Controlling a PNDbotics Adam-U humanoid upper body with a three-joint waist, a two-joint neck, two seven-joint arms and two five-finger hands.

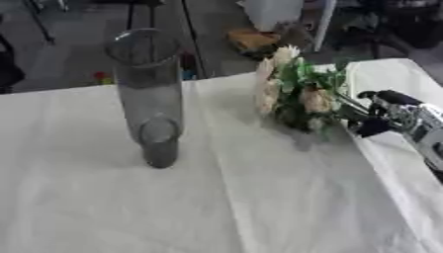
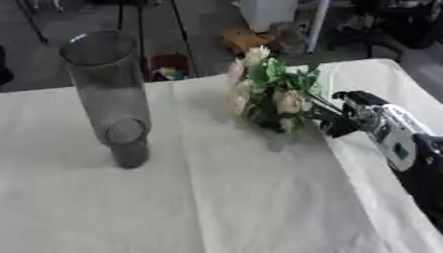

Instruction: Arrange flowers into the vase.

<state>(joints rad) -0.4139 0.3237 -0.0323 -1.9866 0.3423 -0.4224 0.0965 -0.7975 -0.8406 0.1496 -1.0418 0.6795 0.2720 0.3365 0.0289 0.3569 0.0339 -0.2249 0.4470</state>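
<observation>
Vase: a tall clear glass vase [image 1: 149, 94] stands upright on the left half of the worktop [image 1: 216, 197], its mouth open and nothing in it.
Worktop: a pale cloth covers it, bare between the vase and the flowers.
Flowers: a bunch of cream flowers [image 1: 294, 91] with green leaves is held just above the cloth to the right of the vase, well apart from it, blooms pointing left toward the vase and stems running right into the hand.
Right hand: the right hand [image 2: 350, 118] comes in from the right edge, fingers curled round the stems.
Left hand: it shows in neither view.
Step in hand: judged from the layout, carrying the bunch across to the vase.
Doing it well: the bunch likely needs turning stems-down and bringing above the mouth before lowering; the narrow, tall vase could tip if leaves or stems catch its rim.
</observation>
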